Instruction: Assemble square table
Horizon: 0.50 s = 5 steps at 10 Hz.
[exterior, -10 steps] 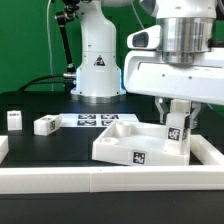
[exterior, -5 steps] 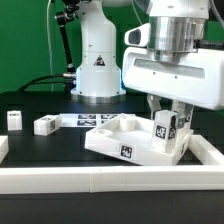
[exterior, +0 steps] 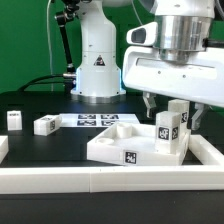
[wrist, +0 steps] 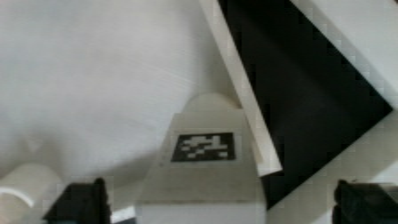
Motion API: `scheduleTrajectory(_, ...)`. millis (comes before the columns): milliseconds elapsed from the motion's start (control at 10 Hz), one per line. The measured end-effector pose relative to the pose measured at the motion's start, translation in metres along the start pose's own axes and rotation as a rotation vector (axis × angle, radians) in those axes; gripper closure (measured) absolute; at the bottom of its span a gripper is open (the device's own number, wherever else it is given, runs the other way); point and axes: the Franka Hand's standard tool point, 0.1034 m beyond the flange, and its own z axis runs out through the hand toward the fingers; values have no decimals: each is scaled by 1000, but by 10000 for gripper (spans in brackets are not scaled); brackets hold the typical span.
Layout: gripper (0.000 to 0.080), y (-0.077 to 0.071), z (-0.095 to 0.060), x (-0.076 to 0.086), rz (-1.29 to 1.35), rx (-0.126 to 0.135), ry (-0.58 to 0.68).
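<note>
Over the exterior view's right, the gripper (exterior: 170,108) is hovering above the square tabletop (exterior: 110,150), its fingers standing apart around an upright leg (exterior: 168,130) at the tabletop's corner. The wrist view is showing gaps beside each fingertip (wrist: 82,200). Only the exterior view is showing a loose leg (exterior: 14,119) and a second loose leg (exterior: 45,125).

Exterior view: end effector (exterior: 170,113) housing is cut by the right edge, wrist above partly out of frame. The upright leg (exterior: 170,130) hides the tabletop (exterior: 122,147) corner behind it. Marker board (exterior: 95,120) is partly covered by the tabletop. Tags on the loose leg (exterior: 14,119) and second loose leg (exterior: 45,125) are too small to read. Wrist view: whole frame soft, leg tag (wrist: 205,146) blurred, fingertips (wrist: 79,198) clipped by the picture's edge, tabletop runs out of frame.
</note>
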Motion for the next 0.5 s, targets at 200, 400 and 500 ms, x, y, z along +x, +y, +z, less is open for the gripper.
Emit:
scheduleTrajectory(200, 152, 10, -12, -1, -43, 12, -8)
scheduleTrajectory(400, 150, 14, -13, -4, -17, 10, -14)
scheduleTrajectory(500, 150, 14, -12, -4, -18, 9, -14)
